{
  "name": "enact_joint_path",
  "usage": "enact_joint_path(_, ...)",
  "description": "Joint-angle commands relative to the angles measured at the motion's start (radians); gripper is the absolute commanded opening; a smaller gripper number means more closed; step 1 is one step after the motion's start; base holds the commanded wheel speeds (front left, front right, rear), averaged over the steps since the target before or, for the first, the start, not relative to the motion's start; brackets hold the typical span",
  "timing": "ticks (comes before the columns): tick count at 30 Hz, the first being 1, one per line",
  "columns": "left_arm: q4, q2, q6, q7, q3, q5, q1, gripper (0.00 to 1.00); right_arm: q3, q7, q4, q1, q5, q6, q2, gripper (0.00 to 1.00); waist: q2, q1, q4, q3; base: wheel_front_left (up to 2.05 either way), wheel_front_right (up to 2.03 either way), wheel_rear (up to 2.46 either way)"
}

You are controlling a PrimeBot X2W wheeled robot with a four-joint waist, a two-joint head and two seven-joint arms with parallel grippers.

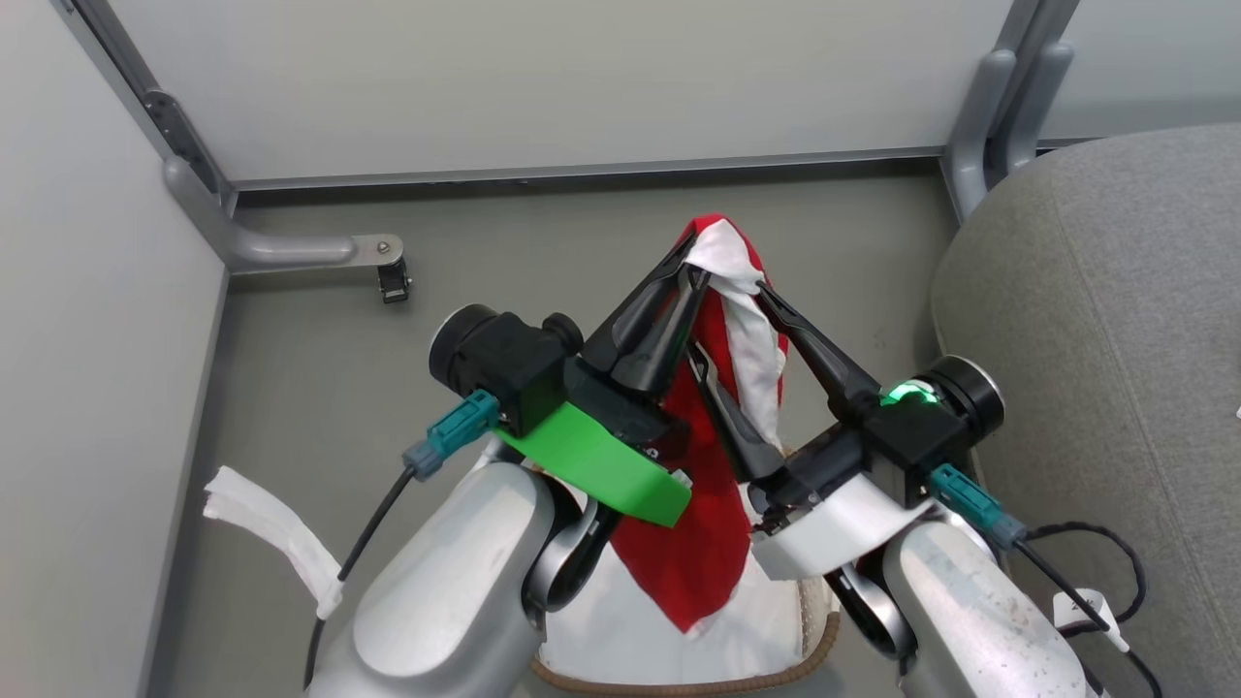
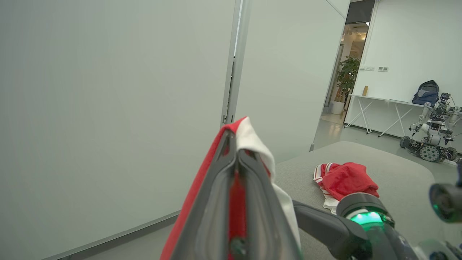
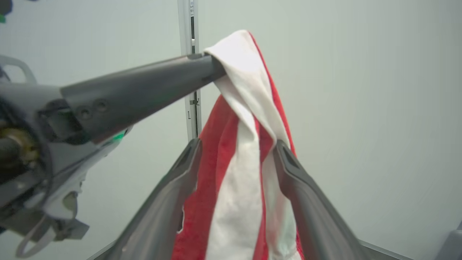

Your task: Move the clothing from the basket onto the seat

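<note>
A red garment with white stripes (image 1: 713, 456) hangs above the basket (image 1: 776, 669), pinched at its top by my left gripper (image 1: 693, 267), which is shut on it. The left wrist view shows those fingers (image 2: 216, 202) pressed together on the red cloth (image 2: 236, 195). My right gripper (image 1: 729, 322) is open, one finger on each side of the hanging cloth just below the left grip. In the right wrist view its fingers (image 3: 288, 169) flank the striped cloth (image 3: 238, 180). Another red garment (image 2: 346, 180) lies on the grey seat (image 2: 397, 173), which is at my right (image 1: 1096, 339).
Pale partition walls (image 1: 543, 87) close off the front and left, with a metal foot bracket (image 1: 291, 250) on the floor. A white strip (image 1: 262, 523) lies by my left arm. Another robot (image 2: 433, 130) and a table stand far off past the seat.
</note>
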Motion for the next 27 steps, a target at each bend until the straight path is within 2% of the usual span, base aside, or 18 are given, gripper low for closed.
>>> enact_joint_path(1, -0.005, 0.001, -0.003, -0.004, -0.001, -0.004, -0.016, 0.0, -0.002, -0.002, 0.012, -0.005, -0.007, -0.001, -0.002, 1.0, 0.0, 0.0001, 0.004, 0.002, 0.0, 0.0, 0.0)
enact_joint_path(11, -0.026, 0.001, -0.003, -0.004, -0.04, -0.027, -0.014, 0.0, 0.012, -0.002, 0.19, -0.008, 0.009, -0.001, 0.001, 1.0, 0.0, 0.0001, 0.018, -0.002, 0.0, 0.0, 0.0)
enact_joint_path(18, -0.037, 0.001, -0.003, -0.004, -0.054, -0.035, -0.017, 0.0, 0.005, -0.002, 0.238, -0.03, 0.02, -0.001, 0.001, 1.0, 0.0, 0.0001, 0.023, 0.002, 0.0, 0.0, 0.0)
enact_joint_path(19, -0.037, 0.001, -0.003, -0.004, -0.055, -0.035, -0.016, 0.0, 0.004, -0.002, 0.24, -0.033, 0.023, -0.001, 0.001, 0.94, 0.0, 0.0001, 0.023, 0.003, 0.0, 0.0, 0.0)
enact_joint_path(20, -0.037, 0.001, -0.003, -0.004, -0.057, -0.036, -0.016, 0.0, 0.002, -0.002, 0.24, -0.038, 0.026, -0.001, 0.002, 0.65, 0.0, 0.0001, 0.024, 0.004, 0.0, 0.0, 0.0)
enact_joint_path(21, -0.036, 0.001, -0.003, -0.004, -0.058, -0.037, -0.015, 0.0, 0.0, -0.002, 0.24, -0.041, 0.027, -0.001, 0.002, 0.42, 0.0, 0.0001, 0.024, 0.005, 0.0, 0.0, 0.0)
enact_joint_path(22, -0.034, 0.001, -0.003, -0.004, -0.059, -0.038, -0.015, 0.0, 0.001, -0.002, 0.242, -0.042, 0.028, -0.001, 0.002, 0.0, 0.0, 0.0001, 0.025, 0.006, 0.0, 0.0, 0.0)
enact_joint_path(27, -0.026, 0.001, -0.003, -0.004, -0.06, -0.039, -0.012, 0.0, 0.011, -0.002, 0.249, -0.039, 0.039, -0.001, 0.002, 0.0, 0.0, 0.0001, 0.026, 0.01, 0.0, 0.0, 0.0)
